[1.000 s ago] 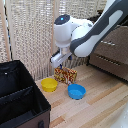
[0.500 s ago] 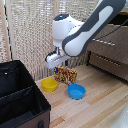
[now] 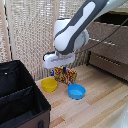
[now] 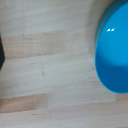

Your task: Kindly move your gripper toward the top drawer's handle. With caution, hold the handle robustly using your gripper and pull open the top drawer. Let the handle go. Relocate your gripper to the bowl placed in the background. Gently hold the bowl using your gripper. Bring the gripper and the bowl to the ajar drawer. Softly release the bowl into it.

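The yellow bowl (image 3: 49,84) sits on the wooden table top in front of the slatted wall. A blue bowl (image 3: 76,91) lies beside it on the exterior view's right. My gripper (image 3: 61,69) hangs from the white hand above and between the two bowls, and its fingers are too blurred to read. The wrist view shows only part of the blue bowl (image 4: 115,50) on the planks, with no fingers. The brown dresser stands at the exterior view's right. Its top drawer (image 3: 111,33) has a thin silver handle (image 3: 107,43), and the arm partly covers it. I cannot tell whether the drawer is pulled out.
A patterned orange box (image 3: 66,75) stands just behind the bowls, under the hand. A large black bin (image 3: 20,100) fills the exterior view's lower left. A lower drawer front (image 3: 110,64) with its own bar sits below the top one.
The hand has shifted slightly toward the exterior view's left above the bowls, and the arm's upper link has risen. Neither bowl has moved.
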### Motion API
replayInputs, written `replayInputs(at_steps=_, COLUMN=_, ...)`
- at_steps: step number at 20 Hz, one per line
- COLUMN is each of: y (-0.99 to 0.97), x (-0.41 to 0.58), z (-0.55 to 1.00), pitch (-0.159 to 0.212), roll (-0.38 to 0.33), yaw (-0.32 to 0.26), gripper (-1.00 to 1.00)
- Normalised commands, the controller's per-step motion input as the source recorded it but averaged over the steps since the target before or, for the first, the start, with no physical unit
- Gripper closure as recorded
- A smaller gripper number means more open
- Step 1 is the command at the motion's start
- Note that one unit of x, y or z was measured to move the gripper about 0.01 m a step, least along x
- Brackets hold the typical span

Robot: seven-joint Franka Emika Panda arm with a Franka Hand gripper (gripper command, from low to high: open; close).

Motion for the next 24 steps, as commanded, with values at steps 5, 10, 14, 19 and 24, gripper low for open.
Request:
replayInputs(at_steps=5, y=0.00, x=0.366, z=0.15, pitch=0.054, roll=0.083, yaw=-0.294, gripper=-1.00)
replayInputs(at_steps=10, y=-0.01, x=0.314, z=0.03, pitch=0.038, roll=0.034, yaw=-0.336, gripper=-1.00)
replayInputs(at_steps=14, y=0.00, x=0.298, z=-0.21, pitch=0.105, roll=0.013, yaw=-0.295, gripper=-1.00)
replayInputs(at_steps=19, y=-0.06, x=0.453, z=-0.30, pitch=0.193, roll=0.000, yaw=-0.192, gripper=-1.00)
replayInputs(at_steps=24, y=-0.17, x=0.575, z=-0.23, pitch=0.103, roll=0.004, yaw=-0.027, gripper=-1.00)
